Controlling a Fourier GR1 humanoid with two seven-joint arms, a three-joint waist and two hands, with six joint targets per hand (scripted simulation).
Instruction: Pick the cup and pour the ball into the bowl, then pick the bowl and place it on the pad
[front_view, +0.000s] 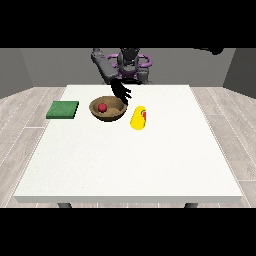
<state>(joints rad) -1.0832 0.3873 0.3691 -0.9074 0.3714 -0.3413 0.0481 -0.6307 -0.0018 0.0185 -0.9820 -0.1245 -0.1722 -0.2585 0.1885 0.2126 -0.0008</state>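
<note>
A brown bowl (107, 109) stands on the white table (130, 160) left of centre, with a red ball (102, 107) inside it. Just right of the bowl, a yellow cup (138, 118) lies on its side, something red showing at its mouth. A flat green pad (63, 110) lies left of the bowl. The hand at the view's left (121, 91) reaches out on a grey arm and hovers at the bowl's back right rim. Its fingers are spread and it holds nothing. Part of the other hand shows at the view's top right edge.
The robot's torso (129, 65) stands behind the table's far edge. The table's near half stretches bare towards the camera. Grey wood floor surrounds the table on all sides.
</note>
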